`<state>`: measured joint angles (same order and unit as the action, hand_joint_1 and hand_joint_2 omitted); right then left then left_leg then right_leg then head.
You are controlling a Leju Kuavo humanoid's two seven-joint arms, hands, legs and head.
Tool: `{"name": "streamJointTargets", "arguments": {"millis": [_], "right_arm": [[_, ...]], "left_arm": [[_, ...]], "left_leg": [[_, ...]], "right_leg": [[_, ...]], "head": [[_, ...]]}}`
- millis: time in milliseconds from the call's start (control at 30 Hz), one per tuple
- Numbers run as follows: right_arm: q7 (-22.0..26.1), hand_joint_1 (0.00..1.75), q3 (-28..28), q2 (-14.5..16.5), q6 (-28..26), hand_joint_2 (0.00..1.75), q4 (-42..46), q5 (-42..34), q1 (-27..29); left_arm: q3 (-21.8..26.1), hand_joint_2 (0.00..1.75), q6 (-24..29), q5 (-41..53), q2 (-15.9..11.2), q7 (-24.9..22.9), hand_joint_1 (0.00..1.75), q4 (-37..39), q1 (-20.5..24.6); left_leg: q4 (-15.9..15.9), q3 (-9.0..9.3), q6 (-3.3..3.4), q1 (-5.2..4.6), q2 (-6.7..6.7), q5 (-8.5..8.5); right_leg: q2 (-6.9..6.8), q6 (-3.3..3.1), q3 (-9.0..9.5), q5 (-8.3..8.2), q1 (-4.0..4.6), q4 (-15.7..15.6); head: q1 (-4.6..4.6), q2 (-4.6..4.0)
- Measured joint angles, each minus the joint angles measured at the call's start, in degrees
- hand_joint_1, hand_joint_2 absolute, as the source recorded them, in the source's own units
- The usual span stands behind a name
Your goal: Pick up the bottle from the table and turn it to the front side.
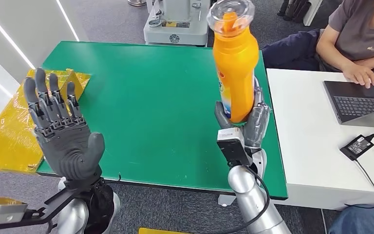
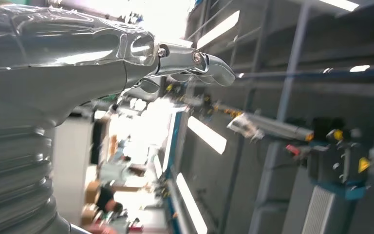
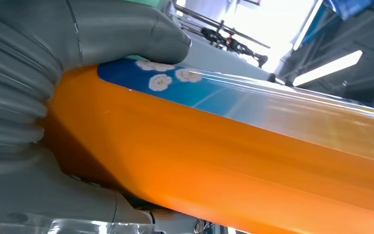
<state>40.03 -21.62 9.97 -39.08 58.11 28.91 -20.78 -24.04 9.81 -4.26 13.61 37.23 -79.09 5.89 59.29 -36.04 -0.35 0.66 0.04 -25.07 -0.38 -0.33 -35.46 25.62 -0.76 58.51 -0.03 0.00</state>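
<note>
While the right hand [image 1: 246, 127] grips the orange bottle [image 1: 235, 63] around its lower body, the bottle stands upright in the air above the right edge of the green bench [image 1: 165, 112], lifted off the surface. Its clear cap [image 1: 230, 13] points up, with an orange spout showing through it, and a strip of blue label faces the left side of the bottle as seen from the head view. Seen from the right wrist, the thick grey thumb [image 3: 126, 29] presses on the bottle [image 3: 233, 161] beside the blue label with its white flowers [image 3: 168, 75] (the dark fingers on the far side are hidden by the bottle there).

The left hand [image 1: 61, 129] is raised over the bench's near left corner, palm toward the camera, its fingers [image 1: 46, 95] spread apart and straight, holding nothing. From the left wrist, that hand [image 2: 126, 63] appears as a grey cover with extended fingers against a ceiling with strip lights.

Yellow sheeting [image 1: 17, 117] lies at the left edge of the bench. To the right stands a white desk [image 1: 311, 146] carrying a laptop [image 1: 360, 102] and a black power adapter [image 1: 357, 146] with its cable. A person [image 1: 355, 39] sits behind it, one hand at the laptop. A grey machine base [image 1: 175, 24] stands on the floor beyond the bench.
</note>
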Motion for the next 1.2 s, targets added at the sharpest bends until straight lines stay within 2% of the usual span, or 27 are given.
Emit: {"name": "streamJointTargets", "arguments": {"millis": [133,333,867,1200], "right_arm": [[0.0,1.75,-1.5,0.0,0.2,1.75,3.9,0.3,2.8],[0.0,1.75,-4.0,-0.3,2.3,1.75,5.1,1.5,4.1],[-2.3,1.75,-9.0,-1.4,8.7,1.75,-0.4,7.2,2.8],[-3.1,1.75,-10.2,-1.7,9.5,1.75,-1.7,9.9,2.6]], "left_arm": [[-1.0,1.75,-3.0,0.7,0.0,-2.3,0.00,1.9,0.5],[-1.7,1.75,-5.7,1.4,0.1,-3.9,0.00,2.7,0.8],[-1.7,1.75,-8.8,2.6,0.2,-5.1,0.00,3.7,2.1],[-1.6,1.75,-13.7,-1.4,0.4,-5.1,0.00,4.9,2.9]], "left_leg": [[0.0,0.01,-0.05,0.00,0.03,-0.03],[0.0,0.02,-0.06,0.00,0.03,-0.04],[0.0,0.01,-0.06,0.00,0.02,-0.04],[0.0,0.01,-0.06,0.00,0.02,-0.04]], "right_leg": [[0.04,-0.01,0.00,0.01,-0.01,0.0],[0.05,-0.01,0.00,0.01,0.00,0.0],[0.03,-0.01,0.00,0.02,0.00,0.0],[0.04,-0.01,0.00,0.02,0.00,0.0]], "head": [[0.01,0.00],[0.01,0.00],[0.00,0.00],[0.01,0.00]]}}
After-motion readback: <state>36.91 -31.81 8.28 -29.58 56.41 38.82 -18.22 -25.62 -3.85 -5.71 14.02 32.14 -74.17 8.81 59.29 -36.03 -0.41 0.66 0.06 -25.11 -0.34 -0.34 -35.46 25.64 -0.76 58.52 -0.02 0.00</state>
